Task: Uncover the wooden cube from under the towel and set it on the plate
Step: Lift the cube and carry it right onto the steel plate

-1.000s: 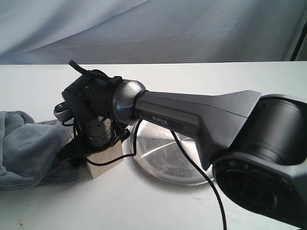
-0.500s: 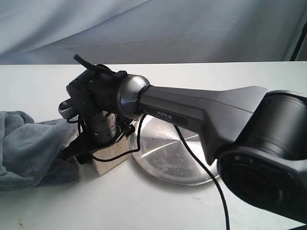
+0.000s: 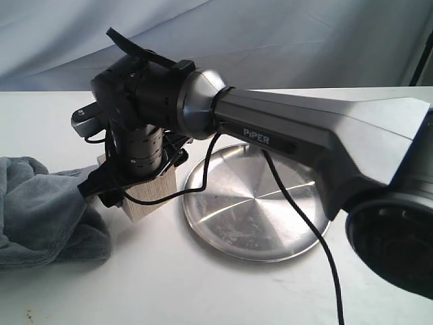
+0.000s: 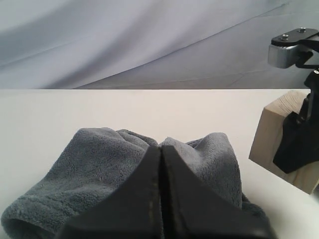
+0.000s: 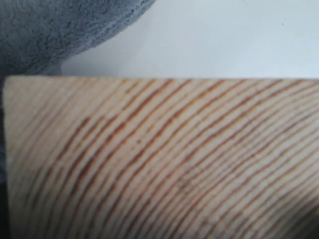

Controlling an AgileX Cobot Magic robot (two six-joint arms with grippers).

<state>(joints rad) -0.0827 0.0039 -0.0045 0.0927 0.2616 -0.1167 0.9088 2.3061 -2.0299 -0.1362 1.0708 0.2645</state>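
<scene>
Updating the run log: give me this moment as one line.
right jaws: shut on wooden cube, tilted | plate: beside cube, not yet loaded | towel: bunched aside

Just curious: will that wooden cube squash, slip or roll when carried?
The cube looks like solid grained wood, so probably stiff. Its flat faces should sit, not roll. It hangs tilted in the right fingers, so it might twist.
</scene>
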